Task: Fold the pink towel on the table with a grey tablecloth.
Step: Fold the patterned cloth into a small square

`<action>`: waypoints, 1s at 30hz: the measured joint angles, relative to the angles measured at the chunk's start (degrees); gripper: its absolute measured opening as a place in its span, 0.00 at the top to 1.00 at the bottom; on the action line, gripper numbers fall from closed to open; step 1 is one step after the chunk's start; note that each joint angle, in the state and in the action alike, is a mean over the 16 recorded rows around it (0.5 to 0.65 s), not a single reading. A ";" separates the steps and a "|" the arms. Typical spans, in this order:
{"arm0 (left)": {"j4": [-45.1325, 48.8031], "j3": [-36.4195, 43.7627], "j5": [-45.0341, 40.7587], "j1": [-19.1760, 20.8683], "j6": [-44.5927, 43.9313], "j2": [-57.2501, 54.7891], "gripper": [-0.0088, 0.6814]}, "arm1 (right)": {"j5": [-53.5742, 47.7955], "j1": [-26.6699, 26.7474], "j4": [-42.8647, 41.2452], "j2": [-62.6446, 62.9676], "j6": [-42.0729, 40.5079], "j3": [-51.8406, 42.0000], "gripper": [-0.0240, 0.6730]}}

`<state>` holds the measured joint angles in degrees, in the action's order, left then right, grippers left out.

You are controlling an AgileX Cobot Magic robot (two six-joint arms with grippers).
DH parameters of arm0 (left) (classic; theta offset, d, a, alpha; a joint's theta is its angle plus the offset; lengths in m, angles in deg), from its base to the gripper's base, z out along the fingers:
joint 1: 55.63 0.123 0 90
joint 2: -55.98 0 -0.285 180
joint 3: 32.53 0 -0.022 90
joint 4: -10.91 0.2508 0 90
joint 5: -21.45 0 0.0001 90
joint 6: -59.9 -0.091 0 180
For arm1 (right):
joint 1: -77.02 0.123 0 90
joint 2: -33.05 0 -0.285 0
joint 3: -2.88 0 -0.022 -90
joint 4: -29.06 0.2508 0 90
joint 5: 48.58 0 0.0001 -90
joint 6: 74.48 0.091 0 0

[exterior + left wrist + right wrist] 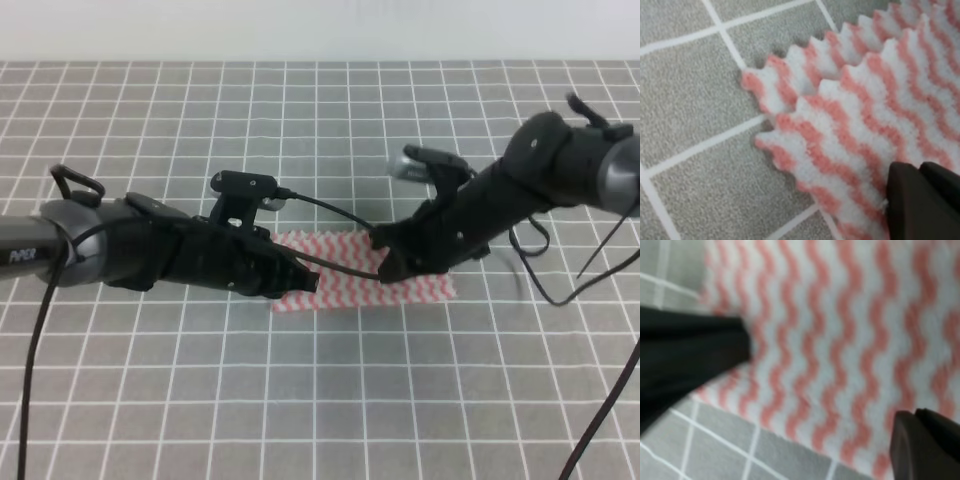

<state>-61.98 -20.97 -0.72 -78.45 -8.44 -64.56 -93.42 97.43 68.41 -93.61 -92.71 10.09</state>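
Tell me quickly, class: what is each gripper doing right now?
Left gripper: low over the towel, near its left end; open or shut cannot be told.
Right gripper: down at the towel's middle; cannot be told either.

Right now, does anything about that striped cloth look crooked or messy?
Slightly: the pink towel is folded, but its two layers do not line up. In the left wrist view the lower layer's scalloped corner pokes out past the upper one.
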 joint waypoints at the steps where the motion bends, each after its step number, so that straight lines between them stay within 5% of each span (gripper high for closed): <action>1: -0.09 -0.02 0.08 0.00 0.00 -0.20 0.94 | -0.49 -0.02 -0.81 -0.02 0.54 0.62 0.99; 8: -0.33 -0.21 0.62 0.00 0.00 -0.82 0.94 | -3.27 -1.07 -7.09 -0.15 5.45 4.68 0.96; 15: -0.35 -0.37 0.52 0.00 0.00 -0.87 0.94 | -5.98 -3.54 -11.74 -0.18 10.78 6.69 0.82; 24: -0.33 -0.37 -0.37 0.00 0.02 -0.90 0.94 | -8.32 -5.70 -12.41 -0.65 13.23 7.04 0.66; 30: -0.33 -0.39 -0.88 0.01 0.07 -0.92 0.94 | -8.74 -5.76 -12.44 -1.42 13.31 7.03 0.64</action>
<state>-62.31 -21.36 -1.60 -78.44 -8.37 -65.48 -102.16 91.67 55.96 -95.03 -79.40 17.12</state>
